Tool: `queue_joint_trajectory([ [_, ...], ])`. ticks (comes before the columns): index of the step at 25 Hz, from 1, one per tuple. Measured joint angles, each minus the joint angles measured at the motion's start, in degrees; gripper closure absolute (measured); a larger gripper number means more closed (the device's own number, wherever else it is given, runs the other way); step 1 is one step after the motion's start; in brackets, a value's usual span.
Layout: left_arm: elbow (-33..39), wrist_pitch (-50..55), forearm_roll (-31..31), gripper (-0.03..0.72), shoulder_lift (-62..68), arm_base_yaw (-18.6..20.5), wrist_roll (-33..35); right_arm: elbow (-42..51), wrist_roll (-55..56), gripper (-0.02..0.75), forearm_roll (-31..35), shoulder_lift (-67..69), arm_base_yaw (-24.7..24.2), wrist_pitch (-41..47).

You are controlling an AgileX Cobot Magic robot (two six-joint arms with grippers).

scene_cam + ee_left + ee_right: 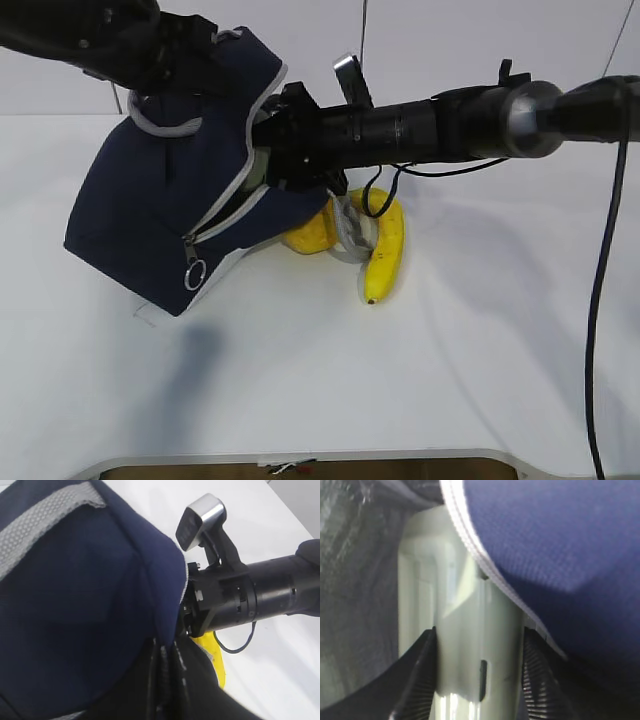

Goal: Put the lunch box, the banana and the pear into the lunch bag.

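Lunch bag [170,215] tilted on white table [480,360], right claw [480,675] pinching lunch box [470,645], left claw unclear

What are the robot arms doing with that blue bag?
The left gripper holds the lunch bag up and tilted by its top so its opening faces sideways. The right gripper is shut on the lunch box and has it partway inside the opening. The banana and the pear lie on the table beside the bag, not packed yet.
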Motion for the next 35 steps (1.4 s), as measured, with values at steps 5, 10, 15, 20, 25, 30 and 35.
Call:
queue_joint_trajectory([
  [5, 0.0, -0.22, -0.1, 0.672, 0.36, 0.0, 0.0, -0.08, 0.12, 0.356, -0.46, 0.16, -0.1, 0.76],
  [10, 0.0, -0.34, -0.1, 0.672, 0.36, 0.0, 0.0, -0.08, 0.12, 0.356, -0.78, 0.16, -0.18, 2.09],
  [15, 0.0, -0.34, -0.11, 0.672, 0.36, 0.0, 0.0, -0.32, 0.93, 0.35, -1.87, 0.16, -0.18, 2.34],
  [20, 0.0, -0.34, -0.22, 0.673, 0.36, 0.0, 0.0, -0.79, 1.97, 0.333, -3.35, 0.16, -0.18, 2.69],
  [25, 0.0, -0.34, -0.33, 0.673, 0.38, 0.0, 0.0, -1.0, 3.54, 0.329, -4.99, 0.16, -0.18, 2.69],
  [30, 0.0, -0.34, -0.56, 0.673, 0.48, 0.0, 0.0, -1.23, 5.77, 0.316, -7.66, 0.16, -0.18, 2.91],
  [35, 0.0, -0.34, -0.81, 0.673, 0.48, 0.0, 0.0, -1.32, 6.41, 0.276, -7.67, 0.16, -0.18, 3.94],
])
